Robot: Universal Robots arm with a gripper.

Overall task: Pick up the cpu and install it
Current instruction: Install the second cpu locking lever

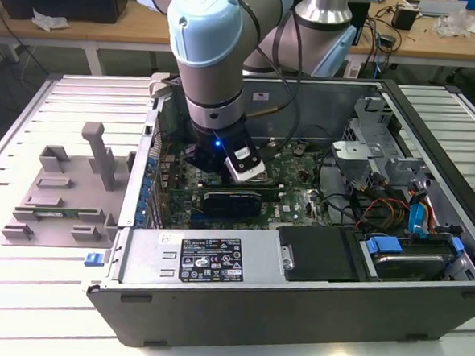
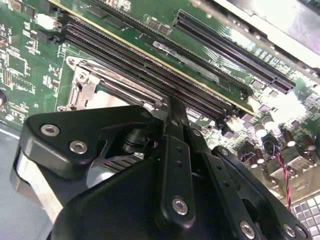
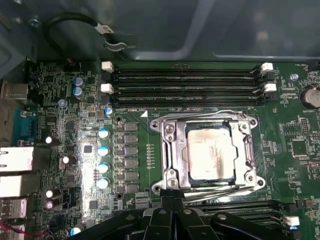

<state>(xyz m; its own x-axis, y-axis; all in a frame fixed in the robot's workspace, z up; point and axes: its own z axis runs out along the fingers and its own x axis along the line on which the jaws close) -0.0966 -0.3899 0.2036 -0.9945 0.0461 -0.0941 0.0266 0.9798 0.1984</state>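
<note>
Where the exterior view looks down into the open computer case (image 1: 293,327), the gripper (image 1: 246,169) hangs over the motherboard (image 1: 299,162); its grasp is empty. In the first wrist view, the cpu (image 3: 209,156), silver and smudged, sits in its socket frame (image 3: 167,150), just beyond the gripper, below 4 memory slots (image 3: 185,82).

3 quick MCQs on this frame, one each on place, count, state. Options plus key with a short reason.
1. Where is the cpu?
A. On the grey tray outside the case
B. In the metal socket frame on the green board
C. On the power supply

2. How many long black memory slots lie directly beside the socket frame, on its side toward the case wall?
A. One
B. Four
C. Six

3. Those slots are:
A. Empty
B. All filled
C. Covered by a cable

Key: B, the first wrist view shows the silver chip seated inside the frame; B, four parallel slots lie there; A, no modules stand in them.
</note>
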